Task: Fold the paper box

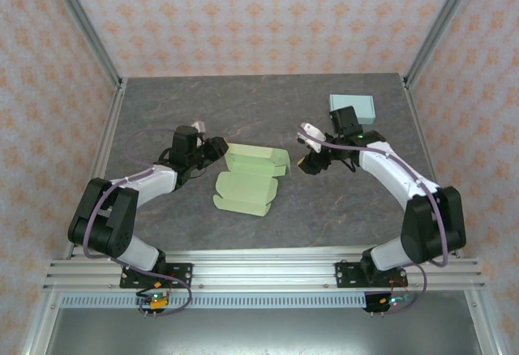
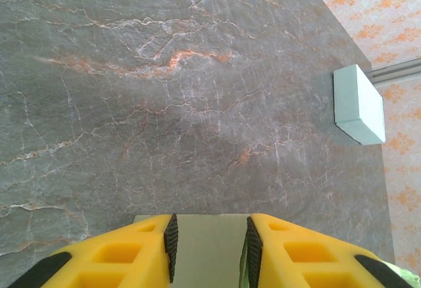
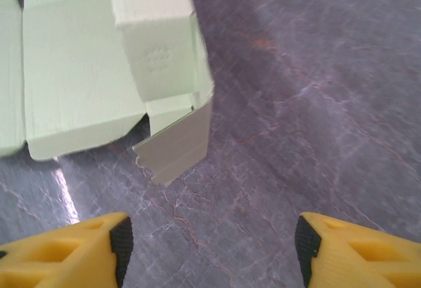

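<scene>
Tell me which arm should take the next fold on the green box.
Left. The left gripper sits at the green paper box, a panel showing between its open jaws. The right gripper is open too, but a stretch of table separates it from the box's nearest flap.

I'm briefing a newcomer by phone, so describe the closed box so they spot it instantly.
Start with the dark, veined table and go to its far right corner. There sits a small closed box, pale blue-green. Unlike the light green paper box lying opened out mid-table, it is fully shut and block-shaped.
</scene>
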`<state>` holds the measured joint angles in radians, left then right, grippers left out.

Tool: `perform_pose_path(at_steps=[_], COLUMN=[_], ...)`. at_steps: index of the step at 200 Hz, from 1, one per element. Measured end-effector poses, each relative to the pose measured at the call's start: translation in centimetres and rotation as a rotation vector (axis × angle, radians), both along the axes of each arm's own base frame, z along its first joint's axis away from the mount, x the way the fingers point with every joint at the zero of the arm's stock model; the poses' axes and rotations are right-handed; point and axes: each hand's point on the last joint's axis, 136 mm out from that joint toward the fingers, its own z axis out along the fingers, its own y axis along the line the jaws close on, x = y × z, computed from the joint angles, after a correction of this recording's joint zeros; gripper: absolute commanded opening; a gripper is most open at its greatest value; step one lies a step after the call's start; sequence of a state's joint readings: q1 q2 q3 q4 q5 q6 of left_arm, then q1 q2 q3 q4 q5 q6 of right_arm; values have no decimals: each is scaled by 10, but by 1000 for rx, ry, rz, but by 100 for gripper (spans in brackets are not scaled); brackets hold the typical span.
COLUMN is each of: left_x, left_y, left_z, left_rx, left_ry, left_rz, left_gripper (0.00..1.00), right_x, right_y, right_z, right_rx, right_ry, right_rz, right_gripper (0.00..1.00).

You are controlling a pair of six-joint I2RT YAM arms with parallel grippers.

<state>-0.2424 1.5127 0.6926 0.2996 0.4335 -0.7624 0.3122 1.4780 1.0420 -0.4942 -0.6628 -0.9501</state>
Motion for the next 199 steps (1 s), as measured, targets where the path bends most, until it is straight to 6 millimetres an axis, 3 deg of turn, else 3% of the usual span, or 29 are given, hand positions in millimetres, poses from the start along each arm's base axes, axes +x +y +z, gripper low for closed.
perform_pose_path(at_steps=[54,106,159,183,199], left_x=[0,3,5,2,-2], left_y=[-1,5,8,3,-1], left_z=[0,0,0,1,2], left_rx=[3,25,40,43,48], left_ry=[-1,-12,-16,-16,-14], left_rz=[0,34,54,42,31], left_gripper=[35,34,34,34,33], right_x=[-8,4,11,-2,-5], right_y=[42,71,72,61,49], right_z=[-46,-42,-43,-46,-36], right_rx=[-72,-81,-57,-26,25], right_ry=[-90,-222,-243,-207,-202], right_rz=[250,284,219,196,162], right_gripper=[58,50,52,58,63])
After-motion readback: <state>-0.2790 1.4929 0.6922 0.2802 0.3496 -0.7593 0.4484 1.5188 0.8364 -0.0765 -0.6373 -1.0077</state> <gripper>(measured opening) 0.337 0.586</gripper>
